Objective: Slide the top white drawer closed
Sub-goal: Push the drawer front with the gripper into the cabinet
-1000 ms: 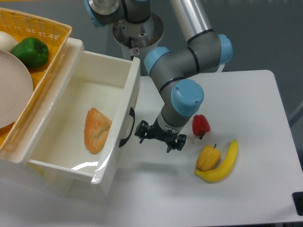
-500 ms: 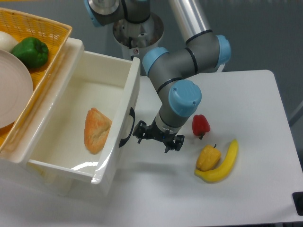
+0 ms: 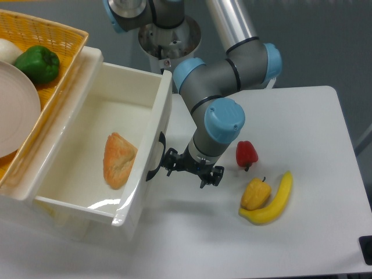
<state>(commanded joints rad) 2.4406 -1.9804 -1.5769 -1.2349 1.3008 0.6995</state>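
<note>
Top white drawer (image 3: 99, 157): pulled fully out toward the right, front panel facing right, curved black handle (image 3: 157, 157) exposed on that panel

Gripper (image 3: 189, 168): shifted left over the last second, in small steps across the three pictures; now just beside the handle, nearest black part close to or touching the drawer front (contact not confirmable from this view). Jaws: appear spread apart, holding nothing

Drawer position: unchanged across the same interval; no closing travel yet. Judgement: approach phase nearly complete, pushing phase not begun; whole of the closing stroke remains

Next move, as a judgement: press against the front panel at or near the handle, push left and away along the drawer's axis. Risk: off-centre contact skewing the drawer on its runners, or slipping off the glossy panel

Containers and contents:
- Top white drawer: one orange-brown pastry-like item (image 3: 118, 160) lying flat on the floor near the front wall; otherwise bare white interior
- Yellow wicker basket (image 3: 52, 35), sitting above the cabinet at upper left: green pepper (image 3: 38, 63), white plate (image 3: 16, 113), a pale round item partly cut off at the edge

On the counter, right of the gripper, well clear of the push path: red pepper (image 3: 246, 153), yellow pepper (image 3: 256, 193), banana (image 3: 273, 200) touching the yellow pepper
</note>
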